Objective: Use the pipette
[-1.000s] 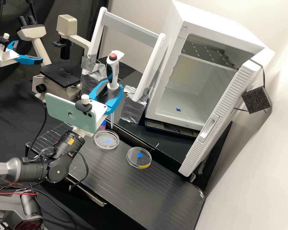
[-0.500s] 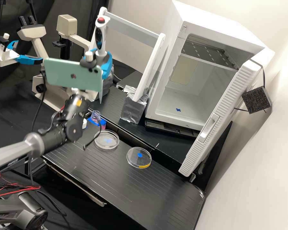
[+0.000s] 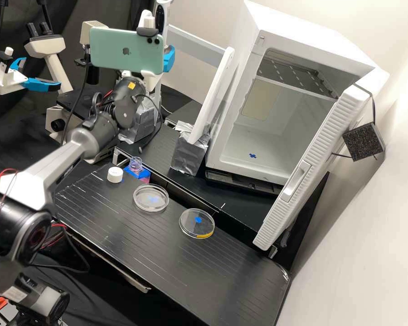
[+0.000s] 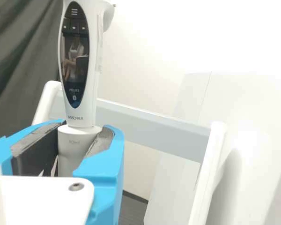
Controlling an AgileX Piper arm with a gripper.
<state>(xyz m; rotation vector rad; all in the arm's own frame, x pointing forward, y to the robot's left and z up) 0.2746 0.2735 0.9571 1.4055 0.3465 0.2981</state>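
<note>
Tool (image 4: 82, 133) closed on an upright pipette (image 4: 92, 84)

Our tool grips the pipette just below its handle, the fingers drawn in on both sides of the collar. At the left of the high view, our arm (image 3: 56, 167) slants up from low down, its wrist raised high and the pipette held near the white frame (image 3: 190, 43), well above the table (image 3: 167, 267). Next come a loose white cap (image 3: 115, 174), then an open bottle (image 3: 135, 162), then two clear dishes, one (image 3: 154, 209) nearer the bottle and one (image 3: 192, 226) farther right.

We judge this to be the carrying step, between frame and dishes. Whether liquid is in the tip, we cannot tell. If we are filling, the next move calls for lowering the tip into the bottle; if finished, hanging the pipette on the frame. Either way, we should keep it upright.
</note>
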